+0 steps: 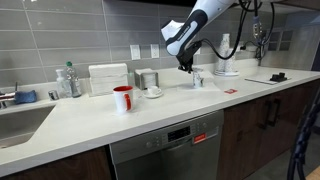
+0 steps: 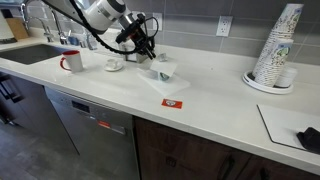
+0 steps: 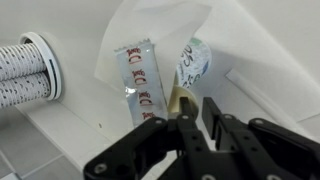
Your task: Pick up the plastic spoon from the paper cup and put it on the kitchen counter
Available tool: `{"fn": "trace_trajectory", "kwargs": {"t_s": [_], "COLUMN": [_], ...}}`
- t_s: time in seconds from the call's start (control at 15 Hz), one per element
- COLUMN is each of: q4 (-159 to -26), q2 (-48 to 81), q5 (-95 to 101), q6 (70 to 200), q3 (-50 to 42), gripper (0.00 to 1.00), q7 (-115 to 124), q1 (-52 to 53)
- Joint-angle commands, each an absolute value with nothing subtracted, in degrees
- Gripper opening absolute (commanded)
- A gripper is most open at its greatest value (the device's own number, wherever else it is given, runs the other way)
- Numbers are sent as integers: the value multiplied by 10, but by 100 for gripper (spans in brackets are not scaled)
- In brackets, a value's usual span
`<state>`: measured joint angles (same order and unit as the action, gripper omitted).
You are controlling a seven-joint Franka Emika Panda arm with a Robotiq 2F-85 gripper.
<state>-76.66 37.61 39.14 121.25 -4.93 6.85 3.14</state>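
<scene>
Wrist view shows the gripper (image 3: 195, 113) closing on the plastic spoon (image 3: 179, 99) in the paper cup (image 3: 150, 30). The grasp is not yet done; next comes a straight lift clear, then down onto the worktop (image 1: 150, 115).

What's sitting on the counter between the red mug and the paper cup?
A small white cup on a saucer, seen in both exterior views.

Both exterior views stand back from the bench (image 1: 150, 118), facing the claw (image 1: 186, 68) from opposite ends and sharing it. The wrist view looks closely down past the claw (image 3: 192, 116).
</scene>
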Motion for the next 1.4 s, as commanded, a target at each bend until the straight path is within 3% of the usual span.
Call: {"fn": "trace_trajectory", "kwargs": {"t_s": [0.0, 1.07, 1.33], "q4": [-741, -732, -731], "q2": [395, 402, 406], "q5": [388, 417, 426], "q6": [1201, 1171, 1170], "q3": [-63, -83, -83], "gripper": [18, 13, 0], "q7": [65, 82, 85], "q1": [42, 69, 71]}}
